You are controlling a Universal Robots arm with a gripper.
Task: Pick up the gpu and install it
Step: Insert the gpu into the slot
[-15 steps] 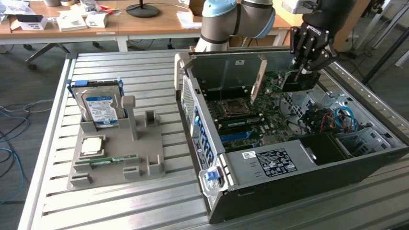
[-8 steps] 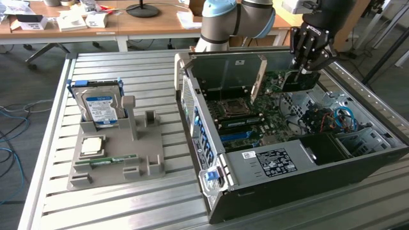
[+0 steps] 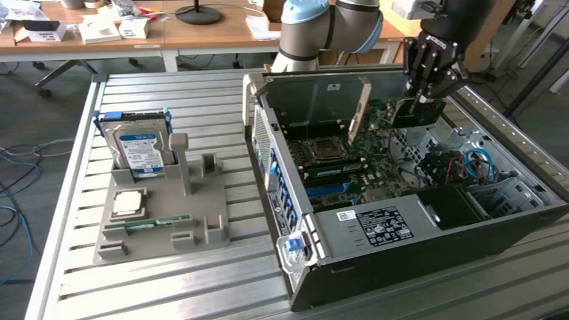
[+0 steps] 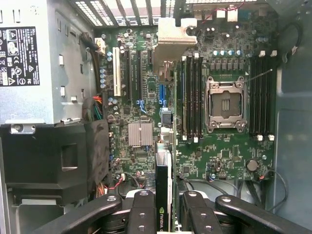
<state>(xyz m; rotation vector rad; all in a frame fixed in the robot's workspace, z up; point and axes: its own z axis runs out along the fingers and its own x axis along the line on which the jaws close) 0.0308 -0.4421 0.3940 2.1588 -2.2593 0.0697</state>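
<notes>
**Gpu picked up and hanging over the open case, not yet seated**

The gripper [image 3: 430, 85] pinches the gpu [image 3: 416, 112] by its upper edge, fingers [image 4: 141, 212] pressed against both faces. The card stands on edge inside the computer case [image 3: 427, 253], above the motherboard [image 4: 224, 156]. The pick looks done to me. Installing remains, as its lower edge seems clear of any slot. Its long axis runs level along the board, with the metal bracket [image 4: 170, 41] at the far end, toward the exterior view's left.
</notes>
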